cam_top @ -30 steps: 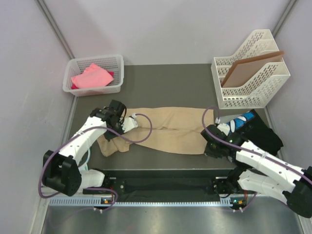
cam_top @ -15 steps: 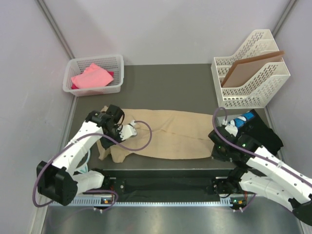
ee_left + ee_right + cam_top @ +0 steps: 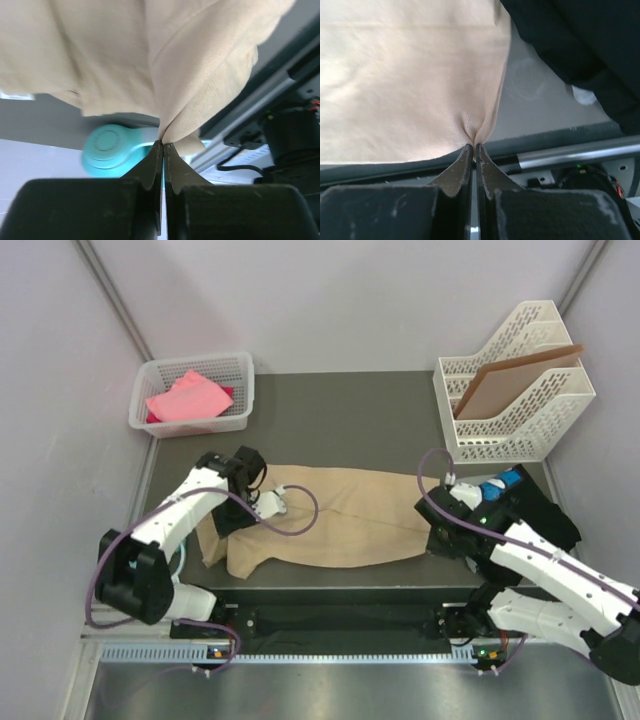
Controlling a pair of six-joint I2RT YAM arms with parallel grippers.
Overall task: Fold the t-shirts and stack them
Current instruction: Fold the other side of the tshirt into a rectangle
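The tan t-shirt [image 3: 340, 515] lies spread across the middle of the dark mat. My left gripper [image 3: 236, 510] is shut on its left end; the left wrist view shows the tan cloth [image 3: 165, 65] pinched at the fingertips [image 3: 156, 150]. My right gripper [image 3: 437, 530] is shut on the shirt's right edge, and the right wrist view shows the tan cloth [image 3: 410, 80] puckered at its fingertips [image 3: 465, 152]. A pink shirt [image 3: 186, 396] lies in the basket. A black shirt [image 3: 545, 515] lies at the right, also in the right wrist view [image 3: 580, 45]. A bit of blue cloth [image 3: 505, 481] shows on it.
A white basket [image 3: 240, 375] stands at the back left. A white file rack [image 3: 520, 410] with a flat brown board [image 3: 510, 380] stands at the back right. A small teal round object [image 3: 107, 147] lies beside the shirt's left end. The table's front rail [image 3: 330, 620] runs along the near edge.
Both grippers have kept hold of the tan shirt, and it lies a little flatter. The left gripper moved a little toward the near edge; the right gripper moved near, then a little left.
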